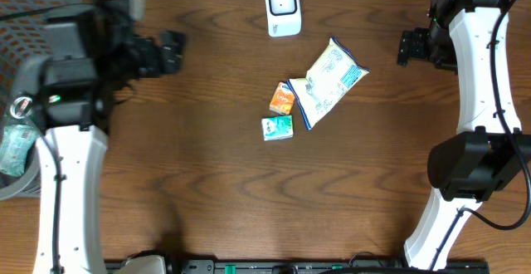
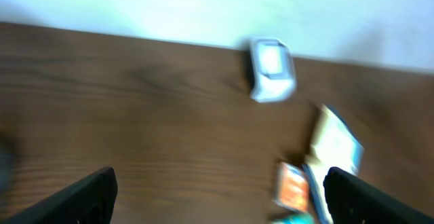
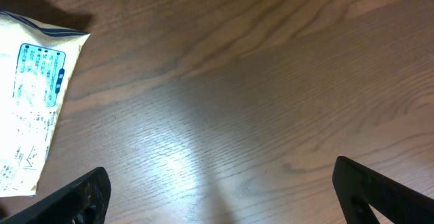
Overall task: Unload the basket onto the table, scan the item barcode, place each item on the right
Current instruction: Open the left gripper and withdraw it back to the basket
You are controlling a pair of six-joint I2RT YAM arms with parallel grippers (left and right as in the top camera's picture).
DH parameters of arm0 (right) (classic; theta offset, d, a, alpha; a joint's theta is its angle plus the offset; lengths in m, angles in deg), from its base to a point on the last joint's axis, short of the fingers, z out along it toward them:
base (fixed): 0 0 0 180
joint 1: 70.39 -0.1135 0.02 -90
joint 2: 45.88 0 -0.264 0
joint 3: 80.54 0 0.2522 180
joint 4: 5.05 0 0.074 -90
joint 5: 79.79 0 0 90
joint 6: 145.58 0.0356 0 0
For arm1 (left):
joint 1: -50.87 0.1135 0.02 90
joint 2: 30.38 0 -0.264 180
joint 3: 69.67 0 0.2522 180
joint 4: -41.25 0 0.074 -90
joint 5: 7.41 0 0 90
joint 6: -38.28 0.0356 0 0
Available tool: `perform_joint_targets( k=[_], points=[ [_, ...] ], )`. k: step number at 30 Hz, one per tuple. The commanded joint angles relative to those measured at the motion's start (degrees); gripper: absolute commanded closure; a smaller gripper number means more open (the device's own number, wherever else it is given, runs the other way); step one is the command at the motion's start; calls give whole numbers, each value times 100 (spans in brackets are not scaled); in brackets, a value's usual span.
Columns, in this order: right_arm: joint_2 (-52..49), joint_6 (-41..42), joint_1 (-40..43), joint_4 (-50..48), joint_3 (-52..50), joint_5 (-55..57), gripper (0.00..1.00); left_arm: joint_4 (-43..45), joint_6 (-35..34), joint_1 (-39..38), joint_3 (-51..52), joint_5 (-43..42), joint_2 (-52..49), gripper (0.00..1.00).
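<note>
The pouch (image 1: 325,81) lies flat near the middle of the table (image 1: 207,183). In the overhead view its long axis runs on a diagonal, one crimped end pointing to the far right and the other to the near left. It is a glossy, cream-white pillow shape with blue edging and small blue print.

An orange packet (image 1: 282,99), small and shiny, sits against the pouch's near-left end. A green box (image 1: 277,127) with square corners rests just below the packet.

The scanner (image 1: 282,8), a white rounded block with a dark-rimmed window, stands at the far edge, apart from all three.

The table is dark brown with a flowing wood grain.

The left gripper (image 1: 176,50) hovers at the far left, its black fingers (image 2: 91,193) spread wide with nothing between them. The right gripper (image 1: 401,47) hangs at the far right, likewise spread and empty.
</note>
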Motion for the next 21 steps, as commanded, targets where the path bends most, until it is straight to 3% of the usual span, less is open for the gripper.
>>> perform_joint_targets(
  k=[1, 7, 10, 17, 21],
  points=[
    [98, 90, 15, 2, 103, 68, 1, 87, -278, 658, -98, 863, 127, 4],
    [98, 90, 15, 0, 103, 70, 1, -9, -310, 1749, -94, 3038, 52, 3],
    [98, 90, 15, 2, 103, 68, 1, -109, -671, 2149, -66, 3764, -42, 3],
    [98, 90, 15, 0, 103, 68, 1, -297, -763, 2859, -37, 3965, -654, 3],
    [98, 90, 13, 2, 103, 68, 1, -533, 76, 3077, -37, 3965, -1150, 3]
  ],
)
